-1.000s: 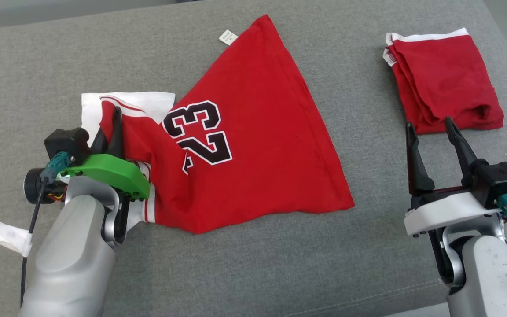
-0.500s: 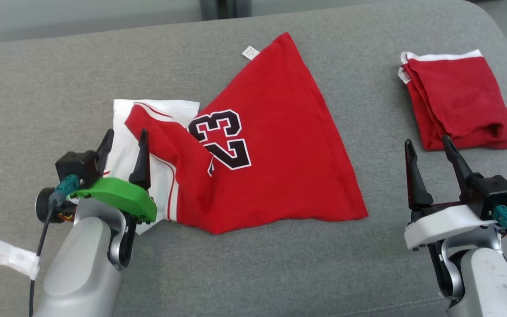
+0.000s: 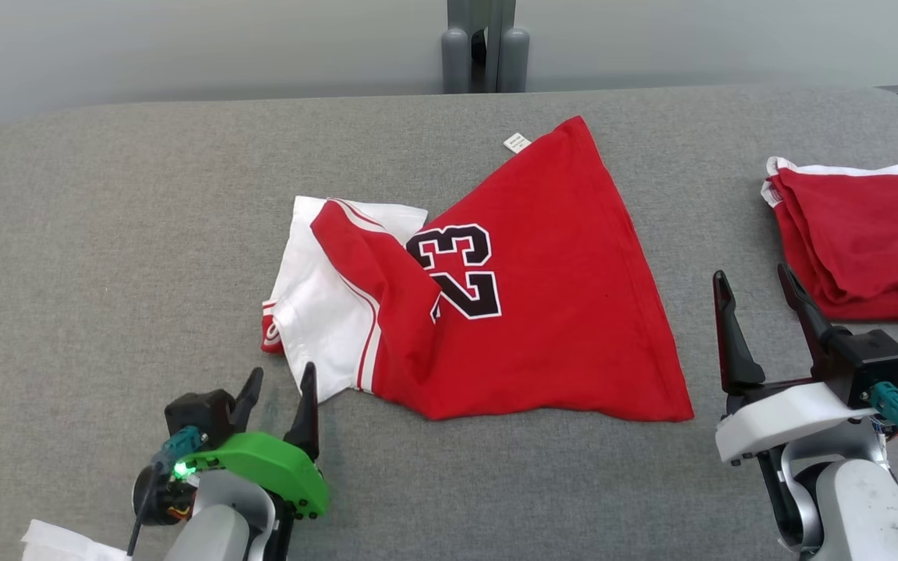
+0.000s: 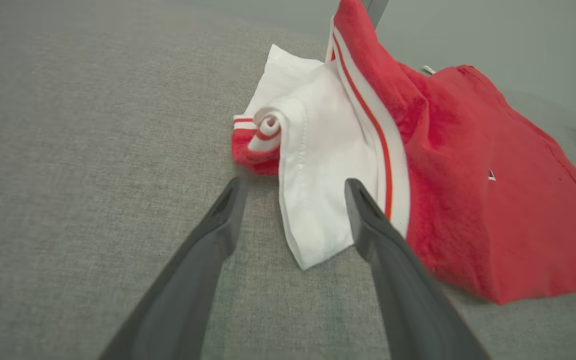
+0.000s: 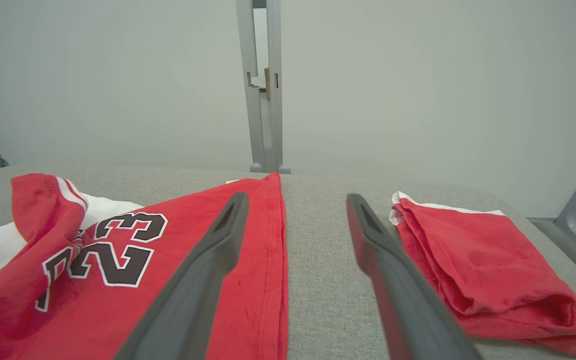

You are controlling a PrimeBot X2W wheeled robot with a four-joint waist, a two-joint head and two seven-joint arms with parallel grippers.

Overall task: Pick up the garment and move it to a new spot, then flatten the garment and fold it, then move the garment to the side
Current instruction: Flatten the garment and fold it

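Garment (image 3: pixel 542 312) lies rumpled on tabletop (image 3: pixel 106 234). Left tool (image 3: pixel 284 369) wide, empty, just beside garment; right tool (image 3: pixel 751 271) wide, empty, near garment.

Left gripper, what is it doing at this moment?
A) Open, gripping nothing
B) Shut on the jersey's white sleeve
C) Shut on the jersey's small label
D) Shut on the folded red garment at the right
A: the left gripper has both fingers spread apart with no cloth pinched between them, by the near corner of the jersey's white sleeve.
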